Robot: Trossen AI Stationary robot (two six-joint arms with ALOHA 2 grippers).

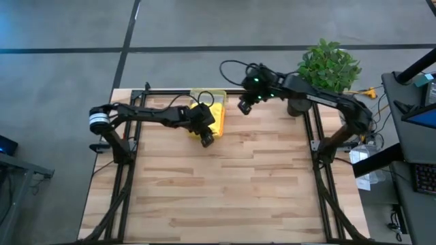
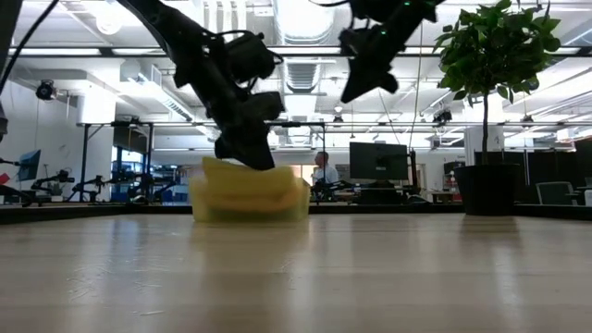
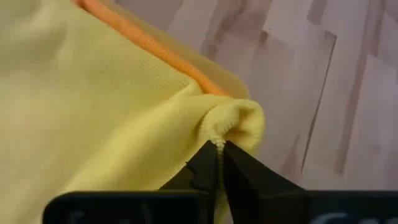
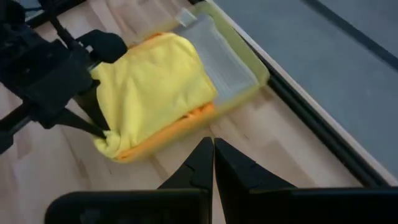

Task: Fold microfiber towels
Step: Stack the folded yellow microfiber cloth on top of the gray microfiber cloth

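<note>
A bright yellow microfiber towel point(image 4: 155, 87) lies bunched on an orange towel point(image 4: 168, 134) inside a translucent yellow tray point(image 4: 249, 68) at the table's far middle. In the high view my left gripper point(image 1: 206, 139) is at the tray's near end, shut on the yellow towel. My right gripper point(image 4: 213, 146) hangs shut and holds nothing, raised above the table just right of the tray point(image 1: 216, 95). A grey towel shows in the tray, but no teal towel shows. My left gripper pinches a bunched corner point(image 3: 227, 124) of the yellow towel between its two fingertips, at the tray's near end. The fingers slant down at it. The rest of the towel lies slack on the orange towel point(image 3: 143, 40) in the tray.
A potted plant point(image 1: 329, 64) stands at the table's far right corner. Bare wooden tabletop point(image 1: 225, 184) spreads out in front of the tray. A black frame rail point(image 1: 204, 90) runs along the far edge. A person point(image 2: 324, 171) sits in the room behind.
</note>
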